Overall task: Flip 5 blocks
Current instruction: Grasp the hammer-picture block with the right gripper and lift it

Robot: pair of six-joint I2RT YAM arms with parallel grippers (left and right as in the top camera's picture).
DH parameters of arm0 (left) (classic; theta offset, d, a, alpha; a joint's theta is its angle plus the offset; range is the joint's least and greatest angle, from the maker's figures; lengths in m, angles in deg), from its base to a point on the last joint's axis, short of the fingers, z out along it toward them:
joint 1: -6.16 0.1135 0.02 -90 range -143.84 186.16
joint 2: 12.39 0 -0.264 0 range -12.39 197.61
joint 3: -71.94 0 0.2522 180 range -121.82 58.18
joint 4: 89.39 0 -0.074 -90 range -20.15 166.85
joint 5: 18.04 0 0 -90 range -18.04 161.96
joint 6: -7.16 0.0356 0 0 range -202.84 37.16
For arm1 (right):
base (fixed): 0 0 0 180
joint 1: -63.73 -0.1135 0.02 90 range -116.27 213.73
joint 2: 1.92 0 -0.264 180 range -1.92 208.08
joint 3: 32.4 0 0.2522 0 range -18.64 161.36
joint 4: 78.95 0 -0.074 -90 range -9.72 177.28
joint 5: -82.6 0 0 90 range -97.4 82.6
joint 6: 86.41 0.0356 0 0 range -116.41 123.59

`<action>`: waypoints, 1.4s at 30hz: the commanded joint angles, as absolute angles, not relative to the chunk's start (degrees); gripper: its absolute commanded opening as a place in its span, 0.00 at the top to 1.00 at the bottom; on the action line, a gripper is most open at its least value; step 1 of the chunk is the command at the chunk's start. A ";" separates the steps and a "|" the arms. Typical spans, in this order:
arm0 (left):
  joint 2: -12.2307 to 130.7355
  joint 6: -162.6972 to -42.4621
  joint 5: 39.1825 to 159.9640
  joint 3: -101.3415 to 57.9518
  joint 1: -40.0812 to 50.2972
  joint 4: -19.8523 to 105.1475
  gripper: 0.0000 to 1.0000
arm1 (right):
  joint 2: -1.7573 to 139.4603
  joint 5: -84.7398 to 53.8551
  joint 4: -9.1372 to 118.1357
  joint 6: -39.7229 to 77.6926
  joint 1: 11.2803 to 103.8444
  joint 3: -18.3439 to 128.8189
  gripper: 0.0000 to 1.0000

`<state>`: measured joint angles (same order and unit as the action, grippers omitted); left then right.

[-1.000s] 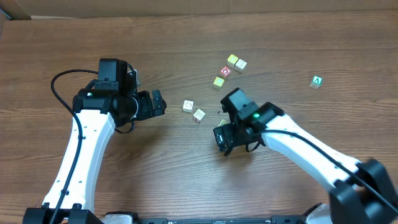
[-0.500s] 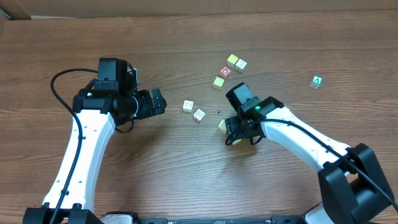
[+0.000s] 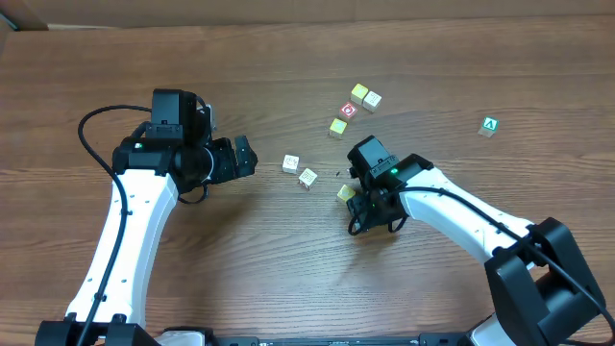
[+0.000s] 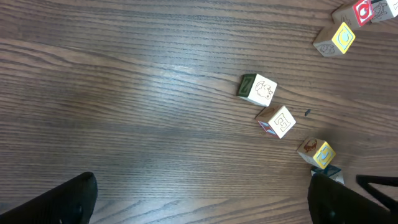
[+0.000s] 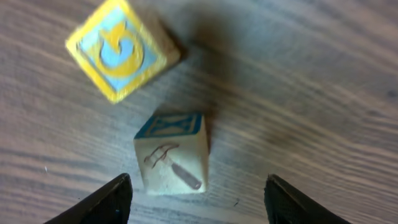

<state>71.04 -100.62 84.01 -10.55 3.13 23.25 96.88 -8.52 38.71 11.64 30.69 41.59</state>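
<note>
Likely handling: the hammer block [image 5: 174, 158] looks like a small wooden cube, so probably light, stiff and not fragile. Its smooth faces may slip, and an off-centre push could skid or spin it on the wooden table [image 5: 311, 74].
Where to hold: two opposite flat sides, met squarely. It seems slightly turned against the fingers, so an edge may touch first.
Block position: resting on the table between the right gripper's fingers, just beside the yellow-framed block [image 5: 118, 50].
Right gripper [image 5: 198, 198]: jaws spread to either side of the hammer block, one close to it and the other clearly apart. Nothing is pinched.
Left gripper [image 4: 199, 205]: spread wide, empty, well apart from every block.
Right wrist view alone: the hammer print and the blue crossed face. From overhead this block is hidden under the gripper.
Overhead view alone: the wider layout, with the nearer pale block [image 3: 307, 177] to one side and a green-marked cube [image 3: 490, 125] far off.
</note>
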 commanded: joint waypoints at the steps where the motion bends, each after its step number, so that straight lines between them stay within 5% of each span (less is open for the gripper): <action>1: 71.09 -99.55 84.93 -11.77 2.74 23.38 0.00 | 97.12 -11.61 39.25 10.15 30.41 40.93 0.30; 13: 71.09 -99.55 84.91 -11.77 2.74 23.32 0.00 | 97.28 -13.81 44.98 11.03 30.43 37.68 0.31; 28: 71.09 -99.53 84.91 -11.77 2.74 23.29 0.00 | 97.34 -13.46 51.25 19.88 30.43 36.36 0.50; 42: 71.09 -99.55 84.93 -11.77 2.74 23.29 0.00 | 96.95 -13.44 46.27 21.89 30.43 37.17 0.85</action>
